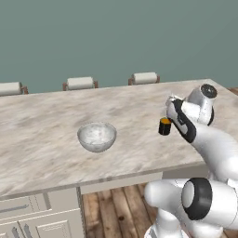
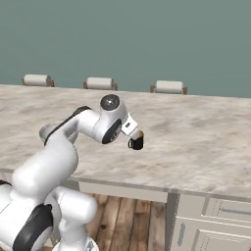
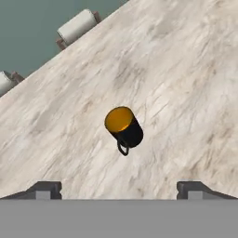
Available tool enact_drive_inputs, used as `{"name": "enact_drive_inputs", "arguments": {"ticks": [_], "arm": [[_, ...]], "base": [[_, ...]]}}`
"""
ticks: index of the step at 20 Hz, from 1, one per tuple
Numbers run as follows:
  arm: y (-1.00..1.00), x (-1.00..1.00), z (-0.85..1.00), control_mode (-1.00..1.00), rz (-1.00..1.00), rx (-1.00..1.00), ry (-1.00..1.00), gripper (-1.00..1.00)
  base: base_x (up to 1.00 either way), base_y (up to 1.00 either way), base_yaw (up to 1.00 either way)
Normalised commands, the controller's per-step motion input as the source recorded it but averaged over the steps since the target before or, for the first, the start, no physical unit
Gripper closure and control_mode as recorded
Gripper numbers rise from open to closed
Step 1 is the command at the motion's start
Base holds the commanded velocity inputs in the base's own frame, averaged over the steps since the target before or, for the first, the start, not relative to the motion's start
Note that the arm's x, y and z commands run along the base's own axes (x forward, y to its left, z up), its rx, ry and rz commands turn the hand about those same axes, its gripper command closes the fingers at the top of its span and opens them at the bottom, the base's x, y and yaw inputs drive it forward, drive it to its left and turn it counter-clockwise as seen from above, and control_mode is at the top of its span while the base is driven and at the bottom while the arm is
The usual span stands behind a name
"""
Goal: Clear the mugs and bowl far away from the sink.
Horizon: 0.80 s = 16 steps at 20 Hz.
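A long marble-look countertop (image 1: 56, 121) is spread across the middle of both base views, backed by a flat teal-green wall (image 1: 116, 37), with pale cabinet fronts (image 2: 211, 220) and wood plank flooring (image 1: 116, 204) seen under its near edge. Three chair backs with white cushions (image 1: 80, 82) are lined up along the far edge, near the top of the frame.

The orange mug with the dark body (image 1: 164, 126) is seen right of centre in the left base view, just left of the arm's wrist. In the right base view it's found near the middle of the frame (image 2: 137, 141), close under the wrist. In the hand view it sits dead centre (image 3: 124, 127), orange inside showing, handle turned toward the bottom of the frame. It's standing on the counter, with nothing touching it.

The marble bowl (image 1: 96, 136) is parked left of centre in the left base view, well apart from the mug. In the right base view only a sliver of its rim (image 2: 46, 131) is shown at the left, mostly hidden behind the arm.

The gripper (image 3: 120, 189) is held wide: its two dark fingertips (image 3: 45, 189) are set far apart at the bottom corners of the hand view, with only bare counter between them, and the mug is above them in frame. Nothing is gripped.
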Motion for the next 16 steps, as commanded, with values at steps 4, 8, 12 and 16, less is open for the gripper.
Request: {"name": "enact_drive_inputs", "arguments": {"ticks": [4,8,12,16], "arm": [[0.12,-0.99,0.54,-1.00,-0.05,0.00,-0.82,-1.00],[0.17,-0.91,0.54,-1.00,-0.06,0.00,-0.72,-1.00],[0.00,-0.46,0.21,1.00,-0.20,0.03,-0.26,-1.00],[0.00,0.00,0.00,1.00,0.00,0.00,0.00,-1.00]], "base": [[0.00,0.00,0.00],[0.00,0.00,0.00],[-0.28,0.04,-0.33],[-0.19,0.35,-0.90]]}}
